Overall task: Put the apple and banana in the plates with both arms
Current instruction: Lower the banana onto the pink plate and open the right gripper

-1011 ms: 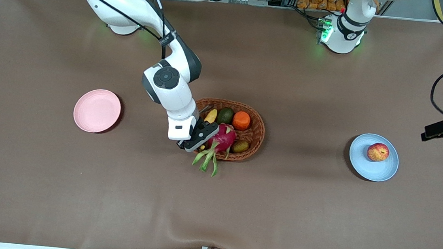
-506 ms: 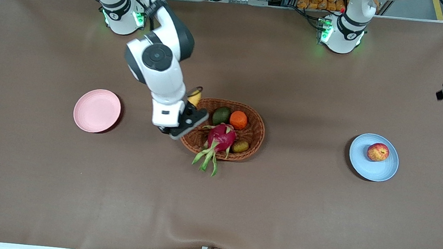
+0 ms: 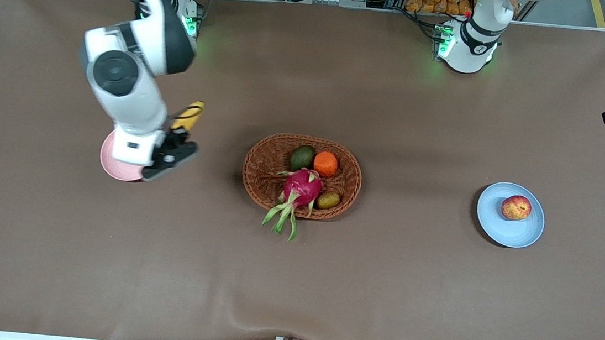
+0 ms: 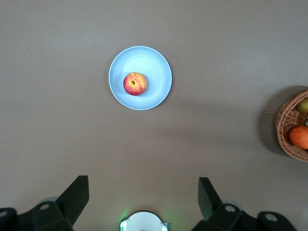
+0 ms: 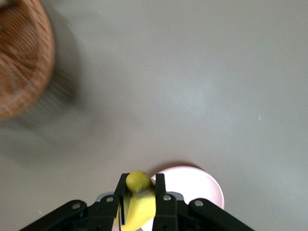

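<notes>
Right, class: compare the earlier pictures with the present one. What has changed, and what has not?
The right gripper, shut on the banana, lifted it out of the basket and carried it toward the right arm's end, now over the pink plate. The left gripper stayed open, shifting only slightly. The apple on the blue plate and the basket's other fruit stayed put.

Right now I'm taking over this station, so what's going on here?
The right gripper is shut on the banana, up in the air over the pink plate. The apple already sits on the blue plate. The left gripper waits open, high above the table.
</notes>
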You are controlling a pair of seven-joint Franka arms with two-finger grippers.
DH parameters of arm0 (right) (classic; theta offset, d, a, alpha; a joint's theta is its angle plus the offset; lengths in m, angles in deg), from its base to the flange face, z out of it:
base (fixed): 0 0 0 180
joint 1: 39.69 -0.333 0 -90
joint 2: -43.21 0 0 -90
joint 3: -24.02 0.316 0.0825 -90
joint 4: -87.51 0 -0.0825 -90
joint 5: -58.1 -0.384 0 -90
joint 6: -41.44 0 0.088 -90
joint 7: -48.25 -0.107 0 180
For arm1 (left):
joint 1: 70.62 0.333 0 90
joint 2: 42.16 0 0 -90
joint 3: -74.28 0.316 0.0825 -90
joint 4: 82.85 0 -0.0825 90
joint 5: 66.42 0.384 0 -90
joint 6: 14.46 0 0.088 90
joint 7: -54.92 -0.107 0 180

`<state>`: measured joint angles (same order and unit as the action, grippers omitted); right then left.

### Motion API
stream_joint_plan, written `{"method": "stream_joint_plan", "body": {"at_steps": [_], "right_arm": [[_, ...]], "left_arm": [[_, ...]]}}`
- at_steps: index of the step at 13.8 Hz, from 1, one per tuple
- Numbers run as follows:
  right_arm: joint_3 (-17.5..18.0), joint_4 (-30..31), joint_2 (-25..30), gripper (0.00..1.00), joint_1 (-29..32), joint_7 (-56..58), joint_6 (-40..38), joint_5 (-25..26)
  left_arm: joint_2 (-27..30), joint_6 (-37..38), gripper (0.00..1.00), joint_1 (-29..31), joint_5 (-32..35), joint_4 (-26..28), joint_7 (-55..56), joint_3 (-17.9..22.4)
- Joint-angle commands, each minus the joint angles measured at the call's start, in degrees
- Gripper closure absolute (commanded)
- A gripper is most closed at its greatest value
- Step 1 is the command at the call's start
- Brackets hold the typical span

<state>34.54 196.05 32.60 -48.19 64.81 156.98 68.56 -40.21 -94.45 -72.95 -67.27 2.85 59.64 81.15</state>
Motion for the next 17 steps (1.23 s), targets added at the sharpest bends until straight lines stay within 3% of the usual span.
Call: {"method": "stream_joint_plan", "body": {"at_steps": [1,5,11,17], "right_arm": [[-3.7,14.0,6.9,1.00,3.5,7.1,9.0,0.5],[-11.5,24.1,6.9,1.00,4.4,13.7,25.0,0.4],[-13.3,28.8,4.4,1.00,4.4,13.7,37.3,-0.2],[-16.9,28.8,-0.5,1.00,4.0,13.5,46.3,-0.2]], "left_arm": [[0.6,-1.7,0.00,-0.4,1.0,0.2,1.3,-0.2],[0.2,-3.2,0.00,-0.5,-0.6,1.0,1.4,-0.1],[0.2,-3.2,0.00,-0.5,-1.8,1.4,0.2,0.0],[-0.2,-2.8,0.00,-0.4,-1.7,1.5,0.2,0.0]]}}
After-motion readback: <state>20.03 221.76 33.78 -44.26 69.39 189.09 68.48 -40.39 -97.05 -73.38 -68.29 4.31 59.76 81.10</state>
